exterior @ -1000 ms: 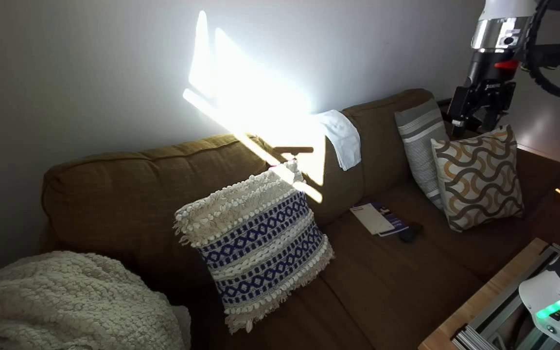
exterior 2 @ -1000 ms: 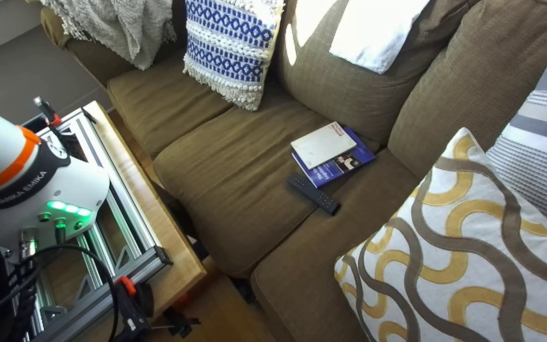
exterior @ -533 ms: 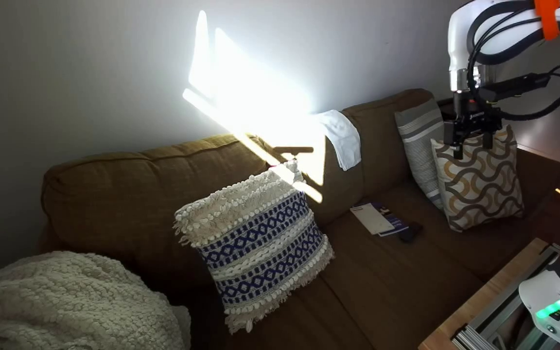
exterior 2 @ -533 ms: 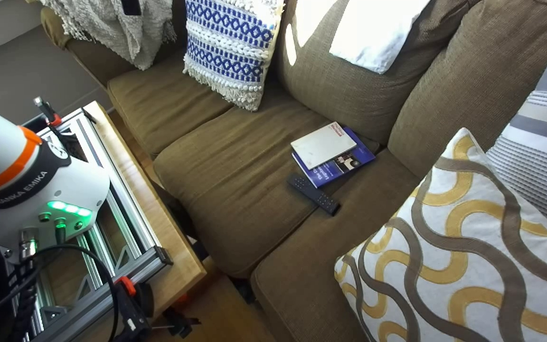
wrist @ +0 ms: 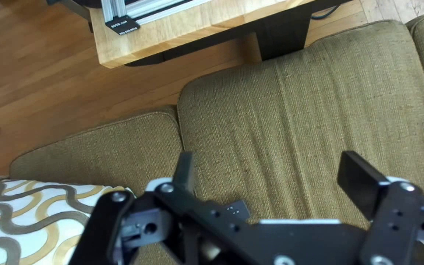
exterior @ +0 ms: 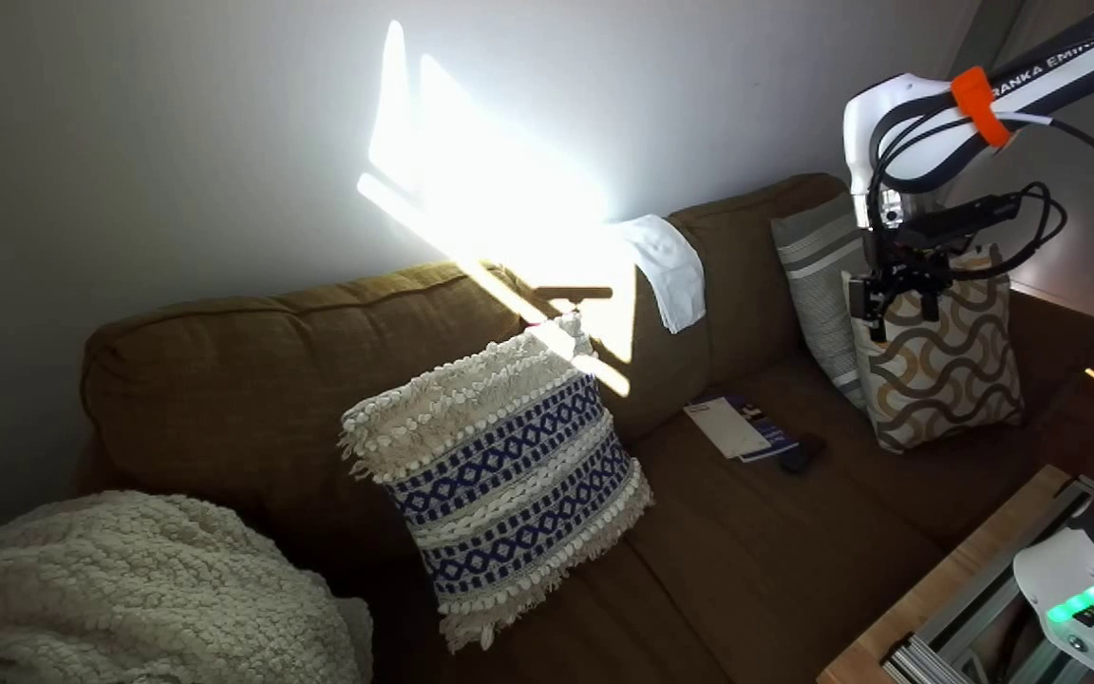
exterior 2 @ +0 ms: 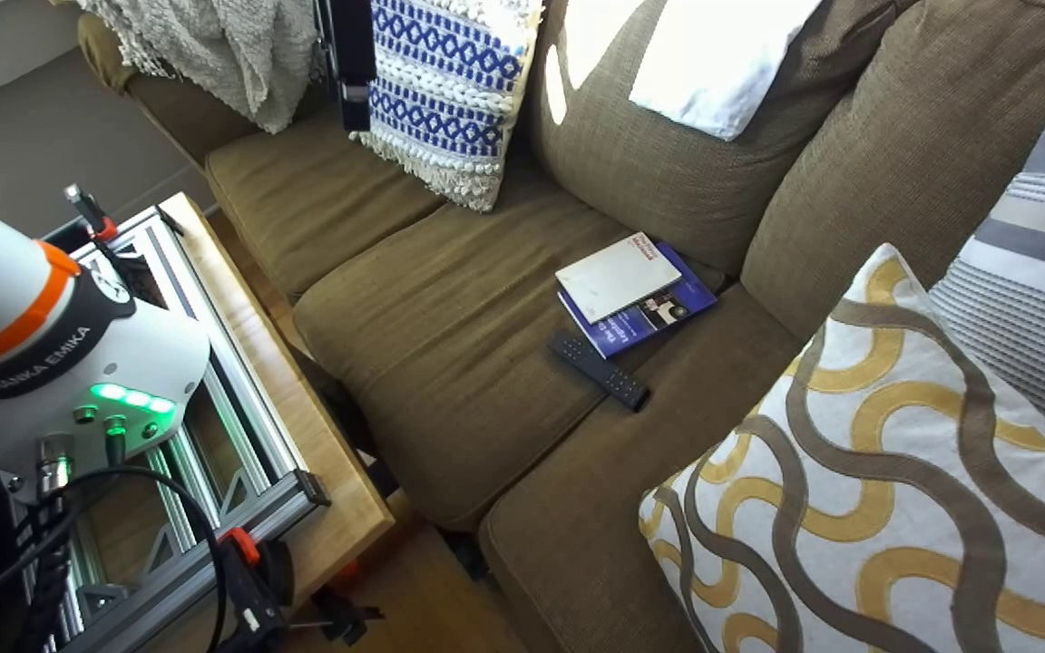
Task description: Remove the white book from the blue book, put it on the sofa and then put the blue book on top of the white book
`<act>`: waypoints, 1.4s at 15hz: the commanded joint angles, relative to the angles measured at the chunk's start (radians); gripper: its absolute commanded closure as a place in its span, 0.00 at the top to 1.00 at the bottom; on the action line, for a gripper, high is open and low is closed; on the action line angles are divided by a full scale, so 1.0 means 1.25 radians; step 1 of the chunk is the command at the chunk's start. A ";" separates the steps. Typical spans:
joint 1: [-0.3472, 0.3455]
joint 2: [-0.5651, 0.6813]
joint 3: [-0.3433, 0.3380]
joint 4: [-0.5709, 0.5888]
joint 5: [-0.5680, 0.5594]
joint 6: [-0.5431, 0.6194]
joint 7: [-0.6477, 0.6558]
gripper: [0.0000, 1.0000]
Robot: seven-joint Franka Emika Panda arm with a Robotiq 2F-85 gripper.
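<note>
My gripper [wrist: 267, 162] is spread wide, holding nothing. I'd best descend slowly and pinch only the white book [exterior 2: 618, 277], so the blue book [exterior 2: 636, 325] beneath isn't dragged. The white one looks thin, cream-covered, red-lettered, lying flat and offset on the blue, upon the sofa [exterior 2: 468, 326].

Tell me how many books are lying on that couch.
2: the white book lies on top of the blue book, which rests on the sofa. Others could be hidden, perhaps behind the wavy-patterned pillow.
</note>
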 commanded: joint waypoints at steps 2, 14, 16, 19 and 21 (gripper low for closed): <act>-0.011 0.114 -0.052 0.008 0.000 0.065 -0.017 1.00; 0.001 0.164 -0.080 0.016 0.003 0.063 -0.017 1.00; -0.004 0.218 -0.089 0.050 -0.029 0.055 0.045 1.00; -0.002 0.294 -0.099 0.085 -0.070 0.102 0.078 1.00; 0.005 0.344 -0.105 0.106 -0.089 0.180 0.083 1.00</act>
